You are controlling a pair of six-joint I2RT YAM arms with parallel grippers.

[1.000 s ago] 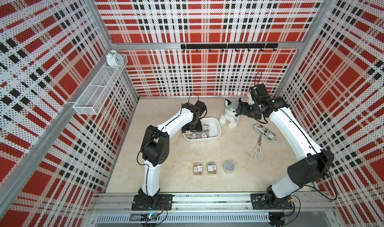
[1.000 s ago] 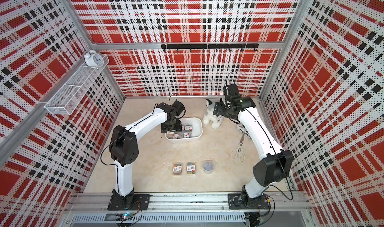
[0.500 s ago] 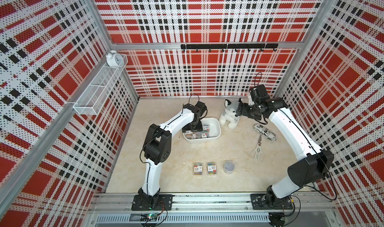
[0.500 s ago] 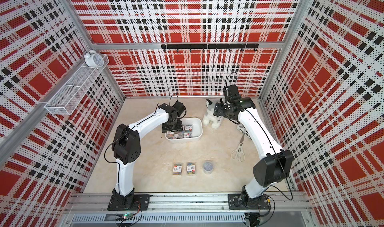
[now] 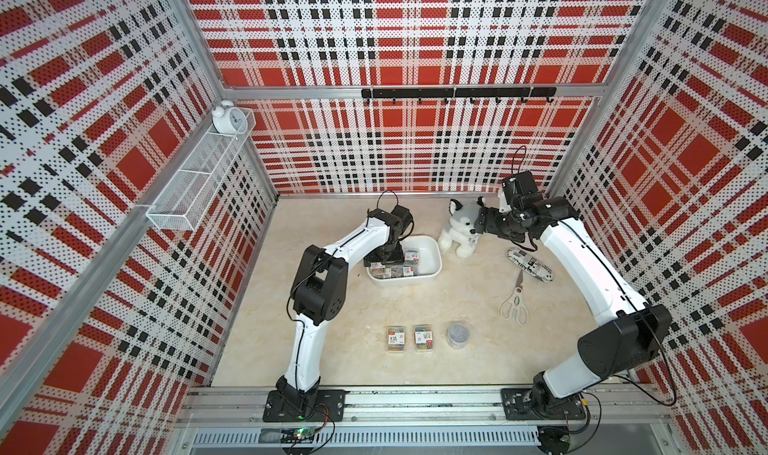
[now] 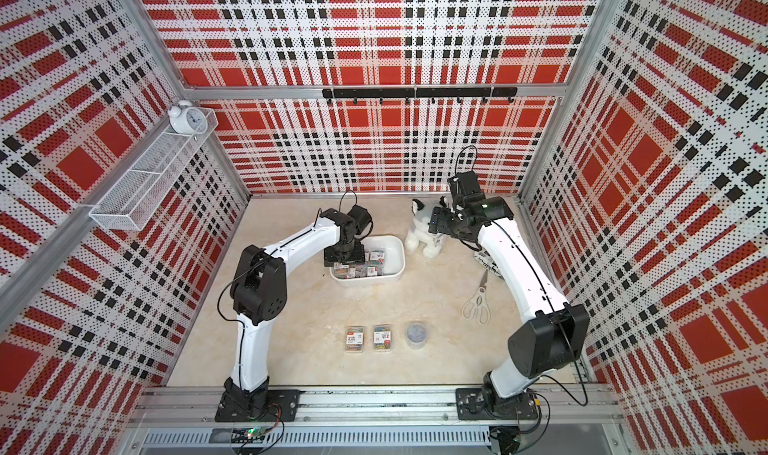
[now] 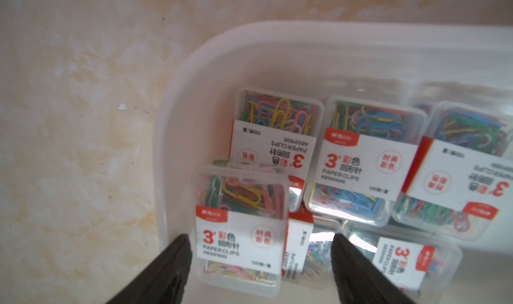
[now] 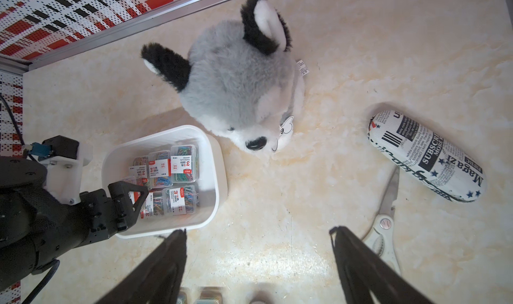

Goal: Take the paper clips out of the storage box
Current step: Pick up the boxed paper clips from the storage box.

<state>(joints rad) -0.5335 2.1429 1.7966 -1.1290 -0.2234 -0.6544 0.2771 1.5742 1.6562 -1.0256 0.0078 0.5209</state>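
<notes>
The left pincer (image 7: 261,247) stands open inside the storage box (image 7: 194,66). Its dark fingers (image 7: 177,263) straddle one clear case of paper clips (image 7: 241,227): one finger is just beside the case's edge, the other apart from it. The case's white-and-red label reads "3' PAPER CLIPS" with Chinese characters, a code beginning "ABS9" and "100"; the red tab's brand mark reads "M&G". This case lies on top of other cases (image 7: 363,161) with the same label, some turned the opposite way. Two more cases (image 5: 395,339) and a round tub (image 5: 457,335) sit outside the box on the worktop (image 5: 353,307). The right pincer (image 8: 258,231) hangs open and empty above bare worktop, near the plush dog (image 8: 236,80), scissors (image 8: 385,224) and an oblong pouch (image 8: 424,155) printed "Magazi", "SUBSCRI" and "MORE".
</notes>
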